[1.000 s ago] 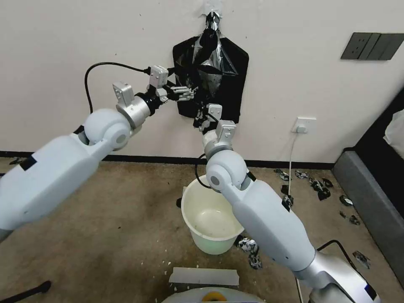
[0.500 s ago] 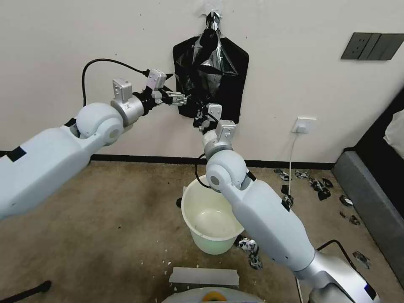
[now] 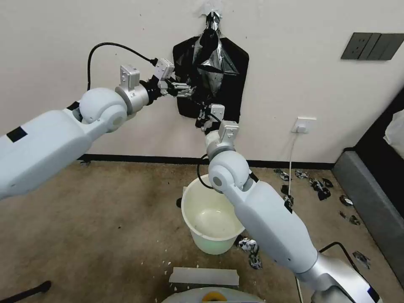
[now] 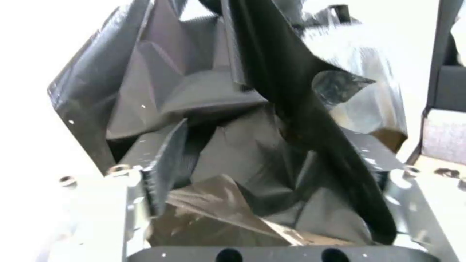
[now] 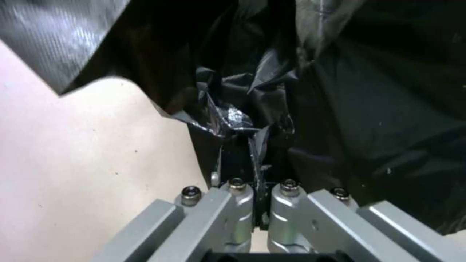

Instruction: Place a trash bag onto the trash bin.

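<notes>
The trash bag hangs glossy and crinkled on the wall, in front of a flat black bundle of bags. My left gripper is raised at the bag's left side. In the left wrist view the left gripper is open, with folds of the trash bag lying between its fingers. Below it my right gripper is at the bag's lower edge. The right wrist view shows the right gripper shut on a pinch of the trash bag. The cream trash bin stands upright on the floor under both arms.
Torn black scraps lie on the carpet to the right, with more scraps beside the bin. A grey ledge runs along the right side. A wall plug with a white cord is right of the bags. A white flat strip lies near my base.
My left arm has risen and pushed its gripper right, further into the hanging bag. The right gripper keeps its hold at the bag's lower edge, barely shifted.
</notes>
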{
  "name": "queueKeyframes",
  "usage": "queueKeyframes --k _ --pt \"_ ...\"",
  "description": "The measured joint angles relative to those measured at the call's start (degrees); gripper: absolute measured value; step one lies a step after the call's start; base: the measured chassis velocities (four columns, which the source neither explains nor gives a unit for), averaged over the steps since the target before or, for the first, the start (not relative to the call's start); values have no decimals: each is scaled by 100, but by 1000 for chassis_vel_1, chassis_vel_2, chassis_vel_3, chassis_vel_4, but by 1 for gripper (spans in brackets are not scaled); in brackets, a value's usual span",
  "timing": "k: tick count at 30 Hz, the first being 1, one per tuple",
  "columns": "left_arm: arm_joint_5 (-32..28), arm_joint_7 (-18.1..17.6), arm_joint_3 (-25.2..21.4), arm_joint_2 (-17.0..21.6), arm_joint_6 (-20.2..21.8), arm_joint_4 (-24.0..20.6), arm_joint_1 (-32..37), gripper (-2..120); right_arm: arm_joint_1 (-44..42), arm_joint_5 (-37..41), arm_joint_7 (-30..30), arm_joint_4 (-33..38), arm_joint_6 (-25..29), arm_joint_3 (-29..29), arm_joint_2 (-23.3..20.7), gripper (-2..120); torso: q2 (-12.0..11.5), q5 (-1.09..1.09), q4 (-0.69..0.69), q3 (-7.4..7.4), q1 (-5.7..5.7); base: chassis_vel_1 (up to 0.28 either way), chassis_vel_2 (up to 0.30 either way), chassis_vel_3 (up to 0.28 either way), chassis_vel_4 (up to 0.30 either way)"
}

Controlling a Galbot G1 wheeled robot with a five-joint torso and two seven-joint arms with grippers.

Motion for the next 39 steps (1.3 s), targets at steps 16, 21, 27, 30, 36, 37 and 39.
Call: queueKeyframes --k 16,21,27,30,36,37,39 --pt "3 69 389 -1 5 155 -281 11 22 -16 -56 7 10 3 -4 0 0 0 0 0 0 0 0 0 0" --pt "6 5 279 -69 -10 178 -186 0 -74 -171 -279 99 21 31 -62 8 0 0 0 0 0 0 0 0 0" --pt "11 -55 152 -155 -14 244 -51 0 -238 -242 -417 365 13 89 -140 24 0 0 0 0 0 0 0 0 0" --pt "13 -82 105 -203 -18 292 -11 0 -435 -405 -555 594 12 176 -232 36 0 1 0 0 0 0 0 0 0" --pt "17 -148 -51 -272 -23 329 156 0 -893 -1537 -1087 965 234 448 -447 59 1 1 -1 0 0 0 0 0 0" --pt "18 -171 -61 -281 -23 332 184 0 -917 -1786 -1170 1029 264 493 -489 64 1 1 -1 0 0 0 0 0 0" --pt "17 -197 -78 -295 -24 333 220 0 -911 -2062 -1237 1077 300 527 -532 69 0 1 -1 0 0 0 0 0 0"
